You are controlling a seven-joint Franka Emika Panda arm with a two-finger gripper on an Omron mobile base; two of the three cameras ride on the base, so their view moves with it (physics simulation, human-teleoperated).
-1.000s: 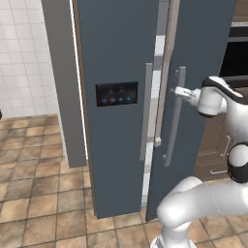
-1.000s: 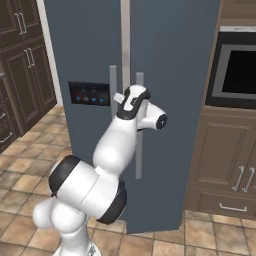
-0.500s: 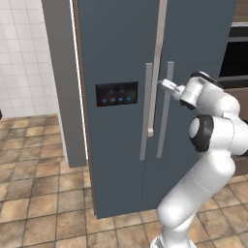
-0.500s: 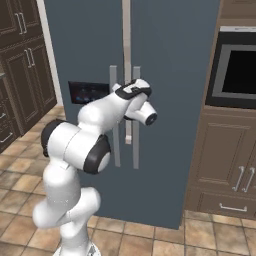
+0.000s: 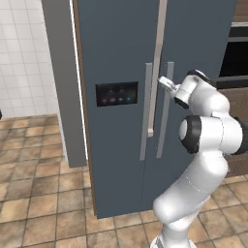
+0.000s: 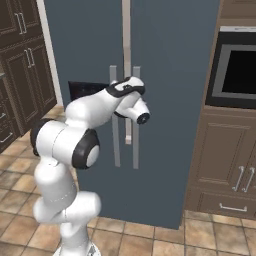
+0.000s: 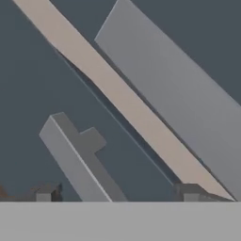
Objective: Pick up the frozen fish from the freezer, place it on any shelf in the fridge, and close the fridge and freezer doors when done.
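The tall dark blue-grey unit has its freezer door (image 5: 116, 145), with the black blue-lit panel (image 5: 116, 93), on the left and the plain fridge door (image 5: 193, 43) on the right. A thin pale strip (image 5: 156, 72) shows between the two doors. My gripper (image 5: 163, 82) is open, right at the two long grey handles (image 5: 144, 111). In the hand view my gripper (image 7: 116, 193) faces the door fronts, with one handle (image 7: 75, 160) between the fingertips (image 7: 44, 193) and nothing gripped. The frozen fish and the shelf are hidden behind the doors.
A built-in oven (image 6: 237, 70) sits above brown cabinets (image 6: 225, 170) right of the unit. Dark cabinets (image 6: 20, 50) stand to its left in the right base view, and a white tiled wall (image 5: 24, 58) in the left base view. The tiled floor (image 5: 43, 193) lies in front.
The gap between the doors has narrowed from a wide slit with white interior to a thin pale strip. My arm has swung in toward the handles.
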